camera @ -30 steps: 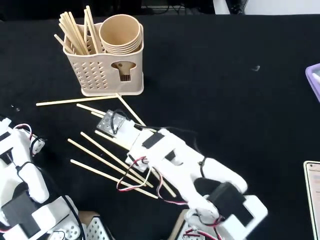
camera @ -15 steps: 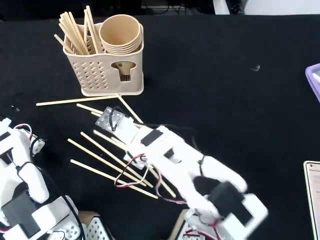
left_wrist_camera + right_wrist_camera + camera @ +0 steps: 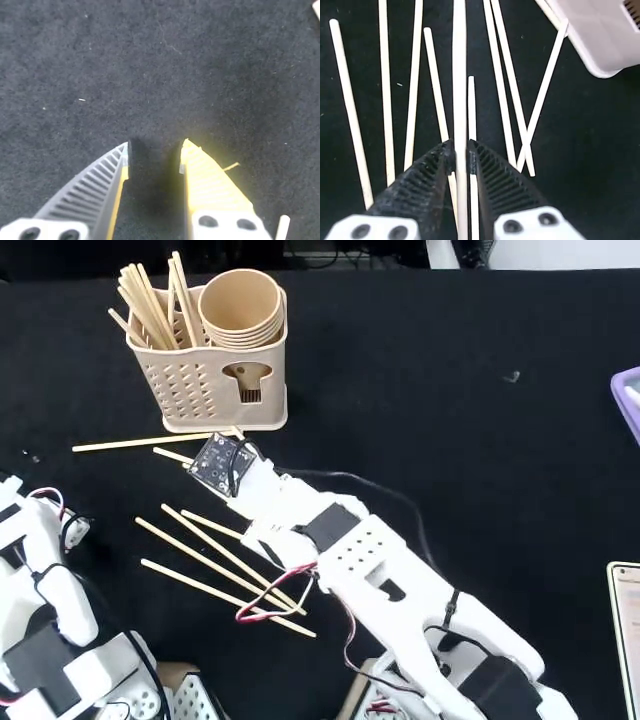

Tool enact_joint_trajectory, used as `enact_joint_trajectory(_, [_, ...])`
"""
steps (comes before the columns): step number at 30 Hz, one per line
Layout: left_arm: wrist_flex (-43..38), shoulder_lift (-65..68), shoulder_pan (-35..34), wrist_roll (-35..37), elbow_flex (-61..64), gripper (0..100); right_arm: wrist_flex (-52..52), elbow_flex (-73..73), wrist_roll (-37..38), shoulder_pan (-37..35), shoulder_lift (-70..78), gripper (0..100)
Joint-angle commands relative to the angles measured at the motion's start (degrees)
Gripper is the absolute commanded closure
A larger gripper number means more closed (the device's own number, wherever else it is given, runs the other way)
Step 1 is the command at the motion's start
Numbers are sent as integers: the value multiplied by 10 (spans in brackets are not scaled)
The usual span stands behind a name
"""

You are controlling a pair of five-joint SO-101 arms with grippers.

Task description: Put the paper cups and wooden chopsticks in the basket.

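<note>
I'm looking at matt wooden chopsticks lying on fuzzy black cloth (basket looking like smooth perforated plastic).

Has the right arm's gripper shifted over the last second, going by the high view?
Yes. The right gripper, shut on a chopstick, has moved away from the robot's base, closer to the basket.

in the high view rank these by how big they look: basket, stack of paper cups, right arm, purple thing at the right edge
1. right arm
2. basket
3. stack of paper cups
4. purple thing, which is cut off by the picture's edge, so only its visible part ranks last
</note>
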Motion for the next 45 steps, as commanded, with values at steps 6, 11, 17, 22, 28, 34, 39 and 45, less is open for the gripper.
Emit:
enact_joint_trajectory(6, [-5, -8, 1, 2, -11, 819, -40, -7, 1, -26, 124, 946])
enact_joint_trajectory(11, [-5, -8, 1, 2, -11, 819, -40, -48, 0, -64, 212, 870])
enact_joint_trajectory(17, [-5, -8, 1, 2, -11, 819, -40, -78, 0, -63, 260, 882])
enact_joint_trajectory(22, [-5, -8, 1, 2, -11, 819, -43, -80, 0, -62, 260, 883])
enact_joint_trajectory(28, [-5, -8, 1, 2, -11, 819, -43, -80, 24, -62, 263, 992])
enact_joint_trajectory(34, [-5, -8, 1, 2, -11, 819, -19, -80, 40, -62, 261, 966])
enact_joint_trajectory(39, [-5, -8, 1, 2, -11, 819, -18, -80, 38, -62, 261, 953])
enact_joint_trajectory(45, [-5, -8, 1, 2, -11, 819, 17, -110, 35, -30, 279, 840])
